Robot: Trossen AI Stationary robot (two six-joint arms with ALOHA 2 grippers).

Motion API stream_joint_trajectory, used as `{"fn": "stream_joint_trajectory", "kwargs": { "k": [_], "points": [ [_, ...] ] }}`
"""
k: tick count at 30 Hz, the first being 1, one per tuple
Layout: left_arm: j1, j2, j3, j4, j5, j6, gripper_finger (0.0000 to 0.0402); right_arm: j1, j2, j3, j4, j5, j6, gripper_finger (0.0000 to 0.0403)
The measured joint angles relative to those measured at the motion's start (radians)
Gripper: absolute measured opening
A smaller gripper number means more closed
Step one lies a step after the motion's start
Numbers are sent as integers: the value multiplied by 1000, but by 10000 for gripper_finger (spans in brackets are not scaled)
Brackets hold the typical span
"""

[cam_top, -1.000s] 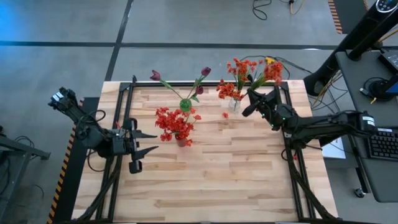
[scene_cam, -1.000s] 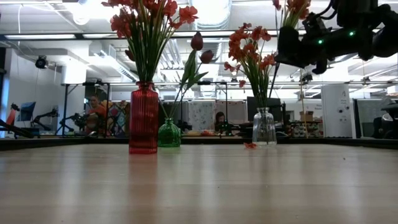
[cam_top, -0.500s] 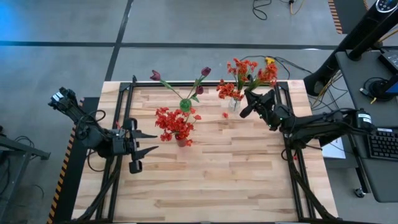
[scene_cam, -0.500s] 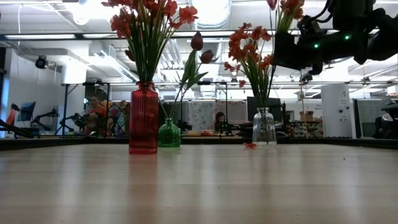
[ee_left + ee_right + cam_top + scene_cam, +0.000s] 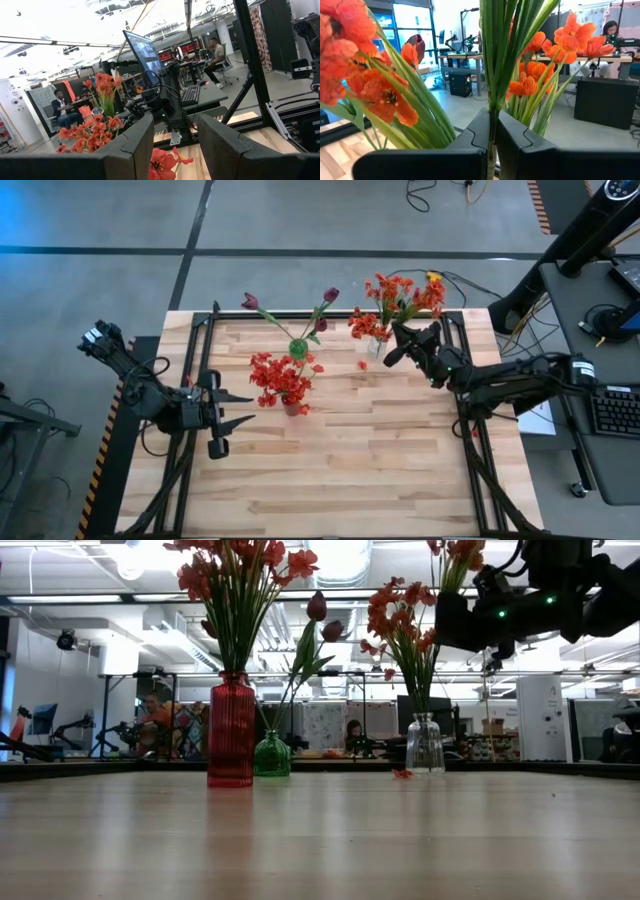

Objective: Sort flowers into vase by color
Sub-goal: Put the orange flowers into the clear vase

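Observation:
My right gripper [image 5: 393, 346] is shut on a flower with orange-red blooms [image 5: 418, 295] and long green leaves, held above the table's far right beside the clear vase [image 5: 377, 347]. That vase [image 5: 425, 744] holds more orange-red blooms [image 5: 398, 615]. The red vase [image 5: 231, 730] holds red blooms [image 5: 280, 378]. The green vase [image 5: 271, 755] holds dark purple buds [image 5: 330, 295]. My left gripper [image 5: 243, 408] waits open at the table's left, level with the red vase. My right gripper pinches the flower's green stem [image 5: 491, 102] between its two fingers [image 5: 476, 134], below the leaves and blooms. The fingers come about level from the table's right and lie across the stem. The flower stands upright, lifted clear of the table, its blooms [image 5: 455, 550] above the gripper.
A small red petal [image 5: 362, 364] lies on the wood near the clear vase. The black frame rail [image 5: 330, 314] runs along the far edge behind the vases. The near half of the table [image 5: 330, 480] is bare wood.
My right gripper, still shut on the flower, has carried it a little toward the table's left, closer to the clear vase. The flower has stayed upright.

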Motion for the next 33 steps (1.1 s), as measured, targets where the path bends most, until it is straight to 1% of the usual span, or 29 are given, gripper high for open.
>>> {"fn": "stream_joint_trajectory", "kwargs": {
  "k": [6,13,33],
  "points": [
    [0,0,0,0,0,0,135,0,51,15,-1,0,-3,13],
    [0,0,0,-4,0,0,135,-2,88,38,0,8,-44,13],
    [0,0,0,-9,0,0,135,-17,89,41,-21,9,-46,13]
  ]
}}
